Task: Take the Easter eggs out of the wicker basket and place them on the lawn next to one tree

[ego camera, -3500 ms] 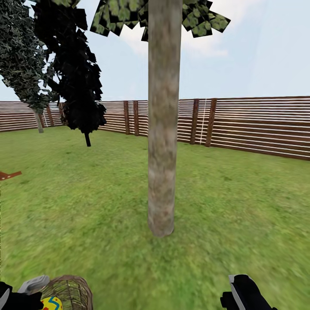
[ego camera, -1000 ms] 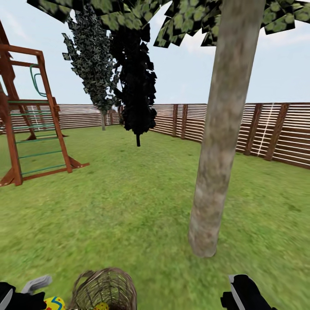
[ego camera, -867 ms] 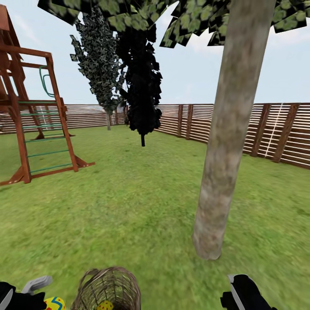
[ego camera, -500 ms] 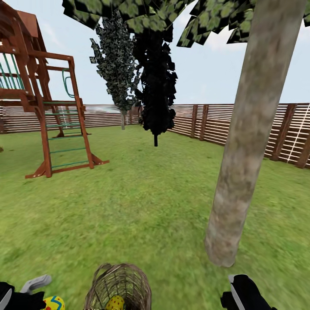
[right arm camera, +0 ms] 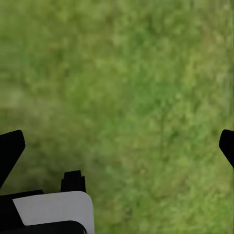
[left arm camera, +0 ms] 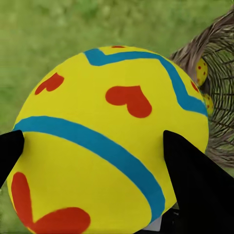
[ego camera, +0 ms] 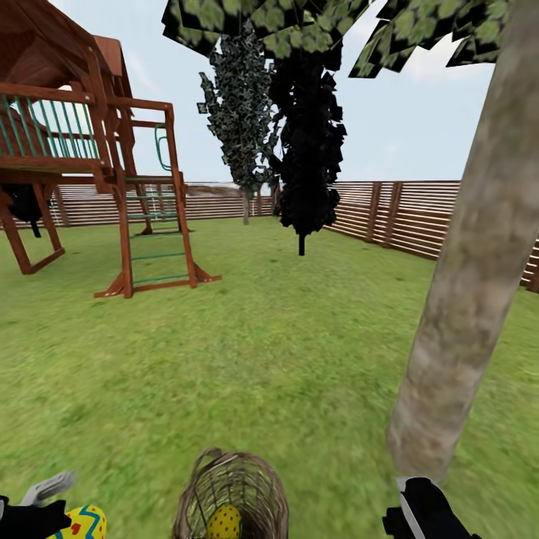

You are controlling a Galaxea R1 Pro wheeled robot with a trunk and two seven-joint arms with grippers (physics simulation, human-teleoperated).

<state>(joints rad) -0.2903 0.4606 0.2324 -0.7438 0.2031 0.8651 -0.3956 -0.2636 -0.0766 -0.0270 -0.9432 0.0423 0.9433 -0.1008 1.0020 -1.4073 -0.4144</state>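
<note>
My left gripper (ego camera: 52,516) at the head view's bottom left is shut on a yellow Easter egg (ego camera: 78,522) with blue zigzags and red marks; the left wrist view has that egg (left arm camera: 109,141) between both black fingers. The wicker basket (ego camera: 232,495) lies on the lawn (ego camera: 262,352) at bottom centre with another egg (ego camera: 224,522) inside; the left wrist view catches the basket (left arm camera: 217,78) with two eggs (left arm camera: 202,72) in it. A thick grey-brown tree (ego camera: 471,299) trunk rises just right of the basket. My right gripper (right arm camera: 117,146) hangs open over bare grass, its arm (ego camera: 427,513) low right in the head view.
A brown wooden play structure with a green-runged ladder (ego camera: 150,224) stands at left. A dark cypress (ego camera: 305,150) and a second leafy tree (ego camera: 243,127) stand farther back. A brown slat fence (ego camera: 404,217) closes the yard.
The head view has swung left: the trunk slid to the right edge and the play structure came in. The basket shifted from bottom left to bottom centre. Both grippers stay as they were.
</note>
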